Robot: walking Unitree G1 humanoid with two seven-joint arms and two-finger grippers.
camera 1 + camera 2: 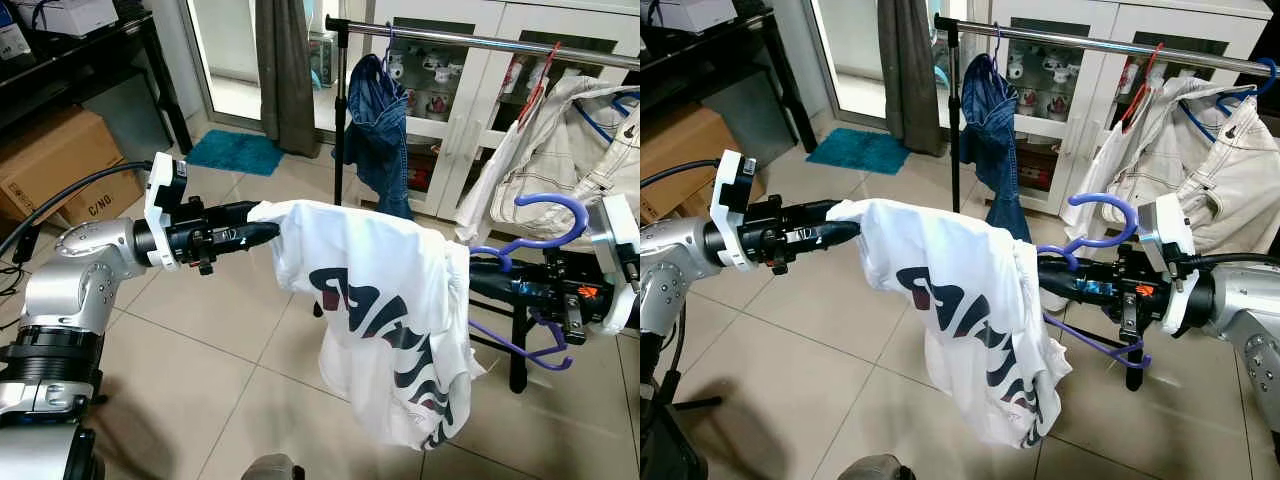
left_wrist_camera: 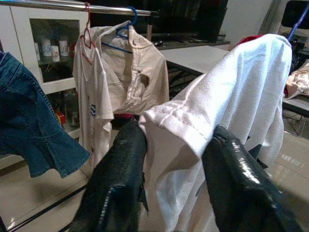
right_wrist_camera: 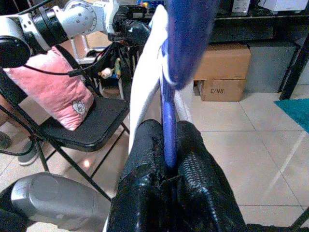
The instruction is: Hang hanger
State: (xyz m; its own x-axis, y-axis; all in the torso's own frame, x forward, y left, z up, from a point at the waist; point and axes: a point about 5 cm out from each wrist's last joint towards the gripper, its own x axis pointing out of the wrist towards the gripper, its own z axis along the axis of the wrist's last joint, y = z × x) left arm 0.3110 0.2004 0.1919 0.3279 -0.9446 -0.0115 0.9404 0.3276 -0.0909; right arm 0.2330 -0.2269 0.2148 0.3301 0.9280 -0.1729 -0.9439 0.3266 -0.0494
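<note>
Here, on my left, a cardboard box (image 1: 55, 165) sits under a black table (image 1: 90, 55), its side printed "C/NO."; I can read no more of it. My left gripper (image 1: 262, 231) reaches out level over bare tiled floor (image 1: 200, 340), its two black fingers (image 2: 120, 169) set wide apart with the sleeve hem of the white T-shirt (image 1: 370, 300) between them. The shirt hangs across the gap between my arms, its lower edge free above the tiles; its dark lettering is too folded to read. Behind it a teal mat (image 1: 235, 152) lies by the curtain (image 1: 285, 70), and a denim garment (image 1: 380, 130) hangs from the metal rail (image 1: 480, 40). Between the denim and the cream jacket (image 1: 560, 150) farther right, a stretch of rail stands bare. My right gripper (image 1: 480, 277) is closed on the purple hanger (image 1: 545, 225), which runs into the shirt; its hook (image 1: 1105, 220) curls upward, below the rail and in front of it.
</note>
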